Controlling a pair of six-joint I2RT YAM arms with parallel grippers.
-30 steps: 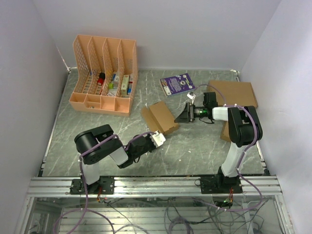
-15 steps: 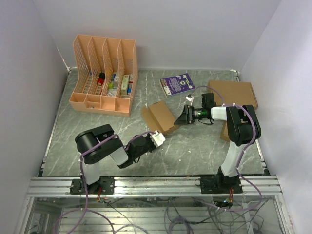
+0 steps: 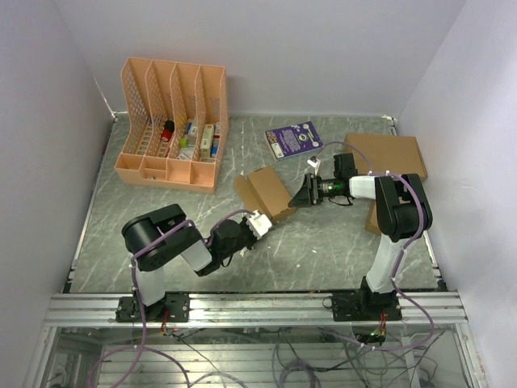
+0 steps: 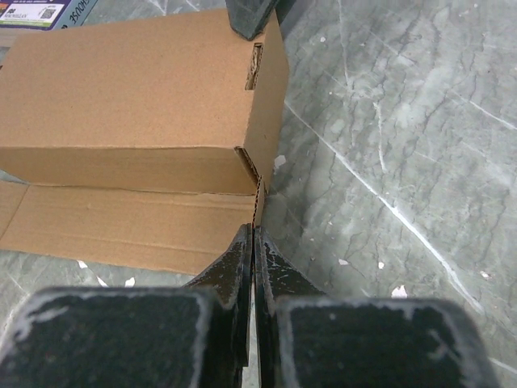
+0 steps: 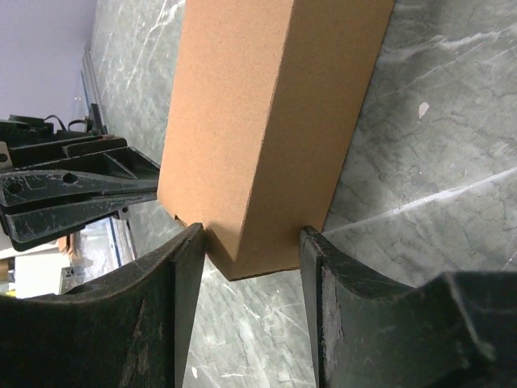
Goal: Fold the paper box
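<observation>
Paper box (image 3: 269,191), right claw (image 5: 250,239) clamped on its end — left claw (image 4: 254,240) pinching its corner tab

The black-and-white jointed left arm (image 3: 157,234) and its twin, the right arm (image 3: 400,214), pair chunky matte-black joint housings with smooth white link shells. Each stands on a black bolted base plate (image 3: 363,305). Thin lilac-grey cables (image 3: 136,279) loop loosely along both. The left claw (image 4: 253,242) has black wedge-shaped fingers, scuffed pale along the edges. The right claw (image 5: 250,242) has broad black fingers, equally scratched and dusty.
</observation>
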